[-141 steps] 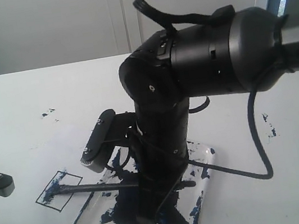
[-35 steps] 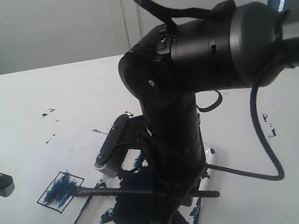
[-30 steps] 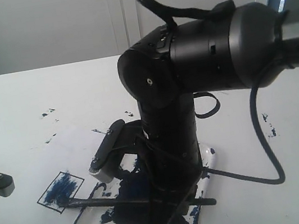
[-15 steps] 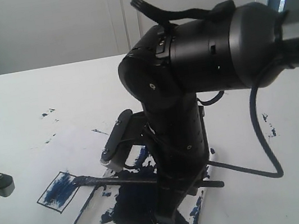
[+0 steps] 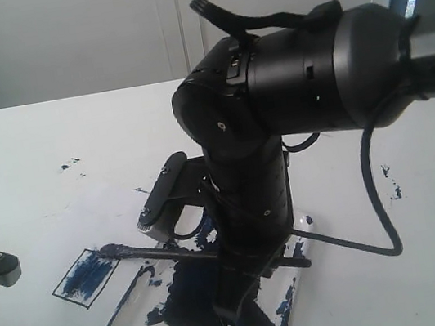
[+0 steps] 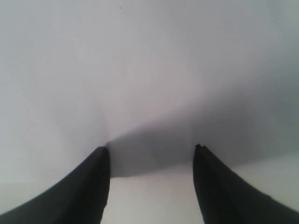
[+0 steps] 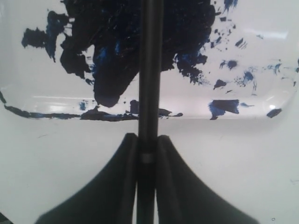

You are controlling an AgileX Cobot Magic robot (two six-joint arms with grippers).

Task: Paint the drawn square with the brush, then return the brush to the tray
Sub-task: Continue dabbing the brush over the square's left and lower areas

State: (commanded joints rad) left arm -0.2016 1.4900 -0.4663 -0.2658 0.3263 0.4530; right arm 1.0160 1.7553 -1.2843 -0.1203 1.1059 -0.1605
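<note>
Shows the right claw (image 7: 145, 140) clenched on the brush (image 5: 165, 252), with the shaft crossing above the paint-smeared tray (image 7: 261, 88) on the white counter (image 5: 35, 159). Places the dark tip at the tray-side edge of the drawn square (image 5: 86, 275) (interior streaked blue, contact with paper unclear). Shows the left claw (image 6: 150, 149) released, grasping nothing.
</note>
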